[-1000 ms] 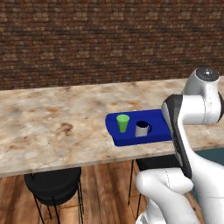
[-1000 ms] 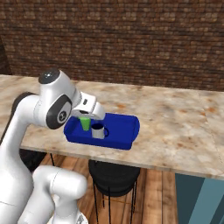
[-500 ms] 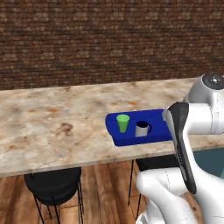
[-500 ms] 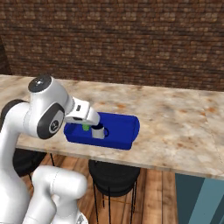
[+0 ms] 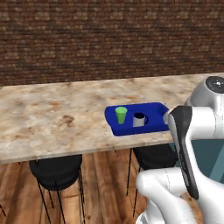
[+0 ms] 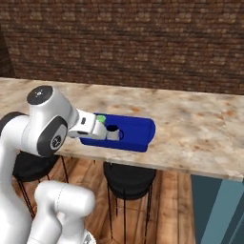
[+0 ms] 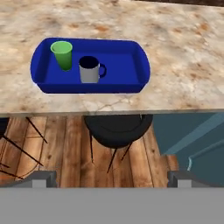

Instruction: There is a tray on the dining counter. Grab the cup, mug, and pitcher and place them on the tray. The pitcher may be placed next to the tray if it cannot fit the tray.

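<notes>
Currently, the cup (image 7: 62, 54) and mug (image 7: 90, 69) are being carried by the tray (image 7: 129, 65); the pitcher is outstanding, jaws spread wide, empty.

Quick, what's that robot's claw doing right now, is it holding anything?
Gripper: open, holding nothing.

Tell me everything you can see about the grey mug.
The mug is a small light grey cylinder with a dark inside and a dark navy handle. It stands upright inside the tray, near its middle as the hand view shows it, beside the cup without touching it. Nothing grips it.
</notes>
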